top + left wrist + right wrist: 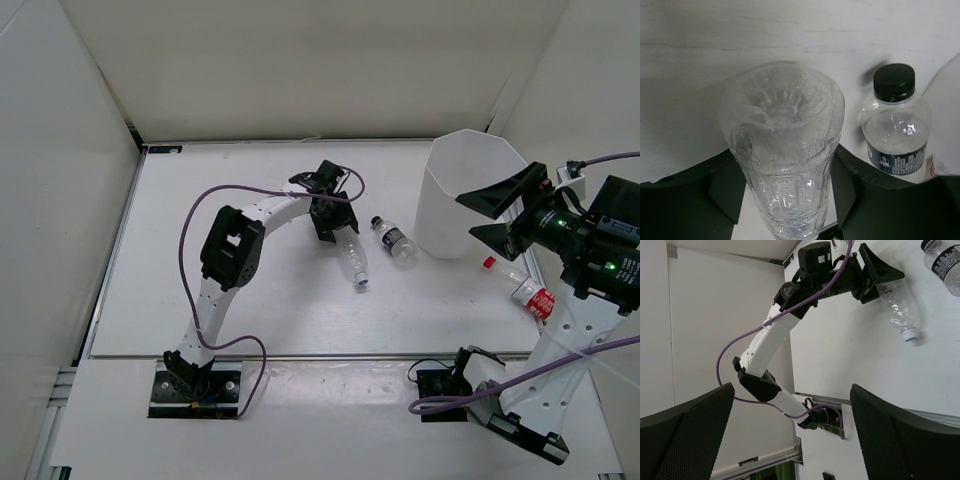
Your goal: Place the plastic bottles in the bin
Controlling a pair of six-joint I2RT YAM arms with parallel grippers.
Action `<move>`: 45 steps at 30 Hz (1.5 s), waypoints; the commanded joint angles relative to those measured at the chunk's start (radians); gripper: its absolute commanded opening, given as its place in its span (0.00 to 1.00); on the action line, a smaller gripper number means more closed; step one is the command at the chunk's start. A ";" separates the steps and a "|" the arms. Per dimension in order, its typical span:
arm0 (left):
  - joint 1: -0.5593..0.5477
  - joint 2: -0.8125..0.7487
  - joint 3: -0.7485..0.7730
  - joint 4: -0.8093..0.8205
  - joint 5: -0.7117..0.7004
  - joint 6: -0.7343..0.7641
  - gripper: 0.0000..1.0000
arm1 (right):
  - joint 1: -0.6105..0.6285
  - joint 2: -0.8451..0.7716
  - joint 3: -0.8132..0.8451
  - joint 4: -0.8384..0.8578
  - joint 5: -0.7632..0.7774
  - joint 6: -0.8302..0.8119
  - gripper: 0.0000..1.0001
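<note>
The left tool (pixel 338 232) reaches out over the middle of the white tabletop (pixel 180 300). Its two fingers (pixel 722 187) press on both sides of the long bottle (pixel 352 258), close to its bottom end. The bottle is clear and points toward the near edge, with its white cap (pixel 362 283) at the near end. I cannot tell if it is lifted or lies flat.

Just to the right of it lies the short bottle (pixel 393 238) with the black cap. It is near the long one but does not touch it.

Next comes the bin (pixel 470 190). It is tall and white and stands on the far right part of the tabletop, just beside the short bottle.

The right tool (pixel 468 216) hangs up in the air by the bin. It is spread wide and holds nothing.

The red-cap bottle (pixel 518 283) lies on the tabletop under the right arm, near the foot of the bin.
</note>
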 commanded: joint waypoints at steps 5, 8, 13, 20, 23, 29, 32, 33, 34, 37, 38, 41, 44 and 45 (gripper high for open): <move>0.004 -0.125 0.001 -0.002 -0.038 0.033 0.59 | -0.006 0.002 0.031 -0.015 -0.028 -0.018 1.00; 0.013 -0.237 0.060 -0.002 -0.152 0.023 0.55 | -0.006 -0.009 0.059 -0.015 -0.028 -0.018 1.00; 0.013 -0.288 0.340 -0.002 -0.408 0.034 0.55 | -0.006 -0.041 0.113 -0.038 -0.008 -0.008 1.00; -0.013 -0.135 0.693 0.373 -0.278 0.175 0.49 | -0.006 -0.050 0.292 -0.089 0.026 0.001 1.00; -0.069 -0.094 0.707 0.522 -0.244 0.238 0.47 | -0.006 -0.050 0.356 -0.089 0.017 0.001 1.00; -0.199 -0.007 0.704 0.750 -0.250 0.354 0.54 | -0.006 -0.018 0.606 -0.154 0.145 -0.048 1.00; -0.257 0.004 0.633 0.800 -0.241 0.451 0.55 | -0.006 -0.061 0.569 -0.154 0.233 -0.067 1.00; -0.284 0.019 0.643 0.800 -0.241 0.473 0.55 | -0.006 -0.082 0.546 -0.154 0.233 -0.079 1.00; -0.297 0.031 0.652 0.800 -0.230 0.494 0.56 | -0.006 -0.093 0.524 -0.154 0.221 -0.090 1.00; -0.340 0.051 0.629 0.800 -0.255 0.572 0.61 | -0.006 -0.115 0.476 -0.154 0.221 -0.099 1.00; -0.340 0.032 0.609 0.800 -0.255 0.594 0.87 | -0.006 -0.115 0.476 -0.154 0.221 -0.110 1.00; -0.340 0.007 0.603 0.791 -0.296 0.626 1.00 | -0.006 -0.115 0.423 -0.154 0.239 -0.122 1.00; -0.340 -0.033 0.618 0.781 -0.376 0.668 1.00 | -0.006 -0.135 0.326 -0.154 0.336 -0.122 1.00; -0.328 -0.092 0.594 0.781 -0.400 0.678 1.00 | -0.006 -0.135 0.293 -0.154 0.384 -0.122 1.00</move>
